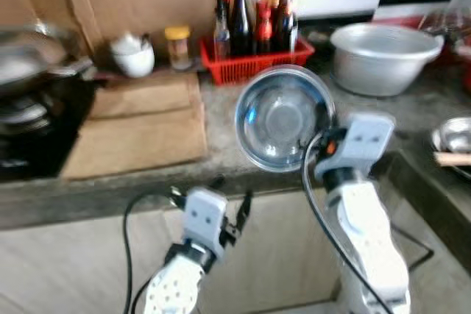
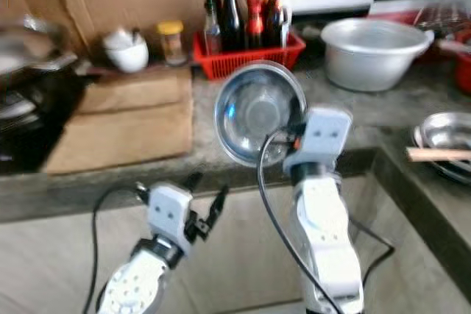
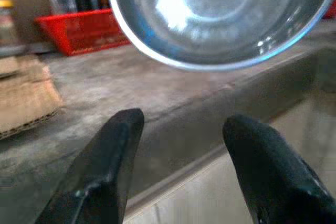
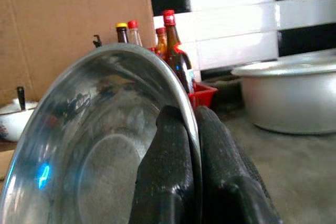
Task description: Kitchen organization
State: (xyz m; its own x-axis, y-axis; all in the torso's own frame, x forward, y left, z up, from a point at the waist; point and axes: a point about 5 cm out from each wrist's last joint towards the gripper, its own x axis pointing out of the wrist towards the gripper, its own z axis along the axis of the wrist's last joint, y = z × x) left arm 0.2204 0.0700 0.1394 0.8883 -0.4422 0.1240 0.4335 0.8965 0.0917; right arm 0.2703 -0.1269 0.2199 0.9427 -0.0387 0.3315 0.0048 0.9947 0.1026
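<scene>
One steel bowl [image 1: 283, 118] hangs tilted over the tabletop [image 1: 221, 137] front edge, its rim pinched by the right pincer [image 4: 192, 145]. The left pincer [image 3: 181, 171], spread wide, waits below that edge. Blur hides bottle labels in the red basket [image 1: 254, 60] behind the bowl.

One steel bowl [image 1: 282, 118] held tilted above the table [image 1: 228, 152]. Behind it, one red basket [image 1: 254, 62] with about six bottles [image 1: 254, 16]. Left of the basket: one yellow-lidded jar [image 1: 177, 45], one white pot [image 1: 133, 55]. Right of it: one large metal basin [image 1: 383, 56].
</scene>
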